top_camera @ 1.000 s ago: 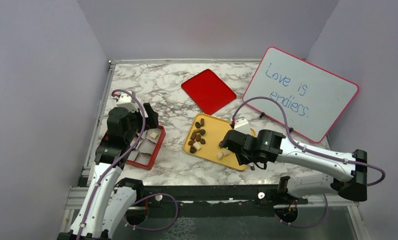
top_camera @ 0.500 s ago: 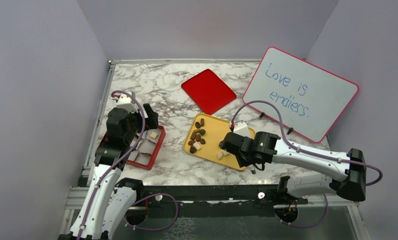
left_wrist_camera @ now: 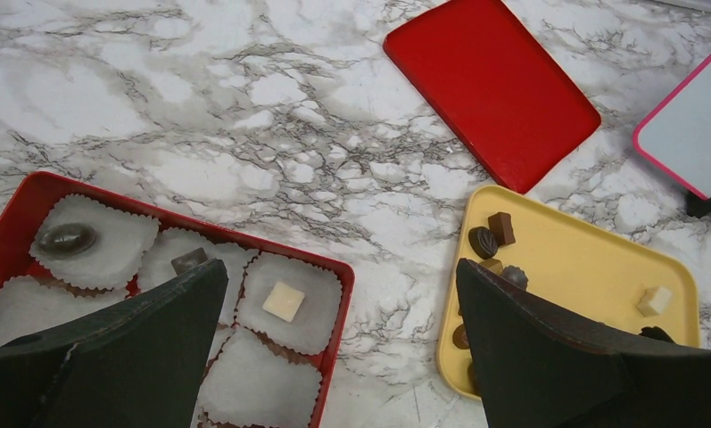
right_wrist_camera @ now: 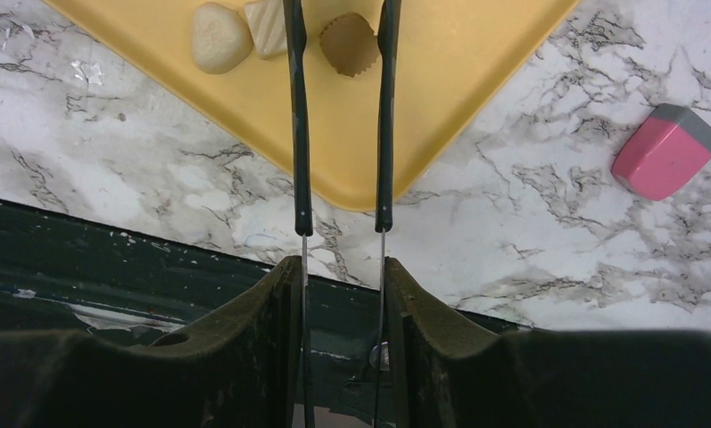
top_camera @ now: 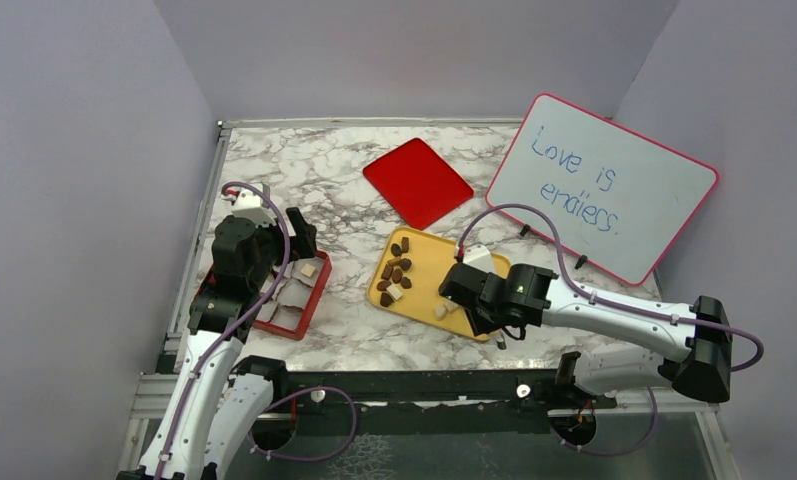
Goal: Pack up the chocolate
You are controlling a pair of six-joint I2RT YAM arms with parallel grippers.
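Several dark, tan and cream pieces of chocolate lie on a yellow tray. My right gripper is shut on a pair of thin metal tweezers. Their black tips stand either side of a round tan chocolate, apart from it, with a cream oval just to the left. My left gripper hangs open and holds nothing over the right end of a red box of white paper cups. In the box are a cream square, a dark oval and a dark square.
A flat red lid lies behind the tray. A pink-framed whiteboard leans at the back right. A pink eraser sits on the marble right of the tray's corner. The table's dark front rail runs just below the tray.
My right arm has come down slightly over the tray's near corner with the tweezers. The left arm has not moved.
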